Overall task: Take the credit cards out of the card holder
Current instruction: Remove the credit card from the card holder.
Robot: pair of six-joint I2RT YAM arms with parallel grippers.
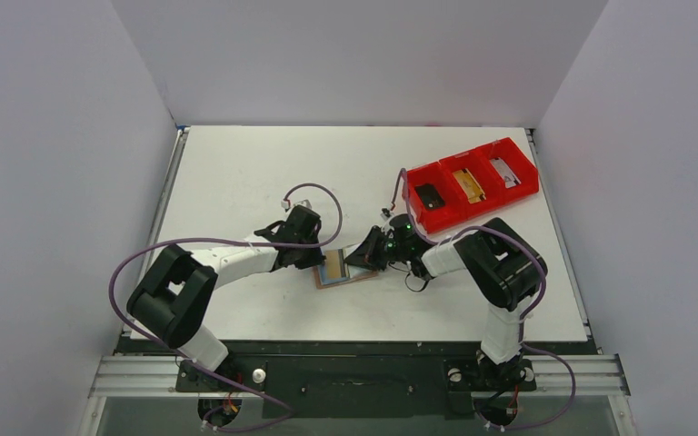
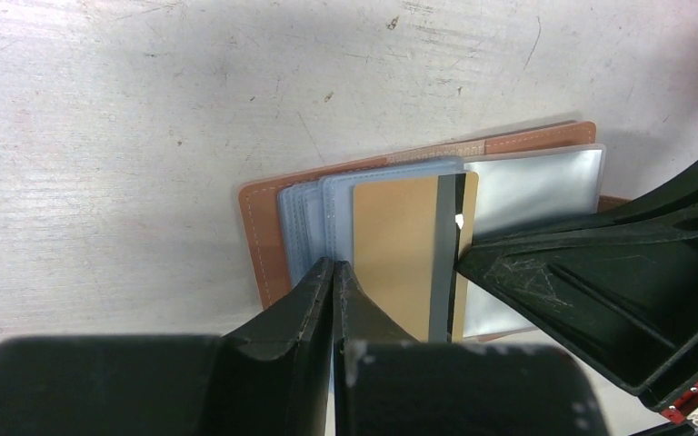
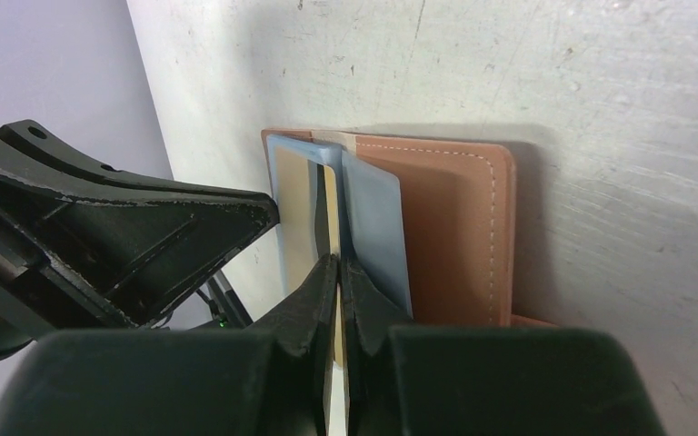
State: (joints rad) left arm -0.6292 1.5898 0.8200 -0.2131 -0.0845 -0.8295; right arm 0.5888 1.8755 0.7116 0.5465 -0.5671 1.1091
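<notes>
White table (image 2: pixel 145 109): card holder (image 2: pixel 259 245) open; left gripper (image 2: pixel 334 268) pinched together atop it; right gripper (image 3: pixel 338 263) clamps gold card (image 2: pixel 395 254) (lettering unreadable).

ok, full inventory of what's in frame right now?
table: 1, white, under everything
card holder: 1, tan-brown with blue-grey sleeves, lying open mid-table between the two pincers
gold card: 1, gold with a dark stripe, among the holder's sleeves
red tray: 1, red, three compartments, far right of the table
tray items: 3, one black, one yellow, one white, one per compartment; too small to identify
cables: 2, purple, looping along each arm
left pincer: 1, black, shut, tips at the sleeves beside the gold card
right pincer: 1, black, shut on the gold card's edge
</notes>
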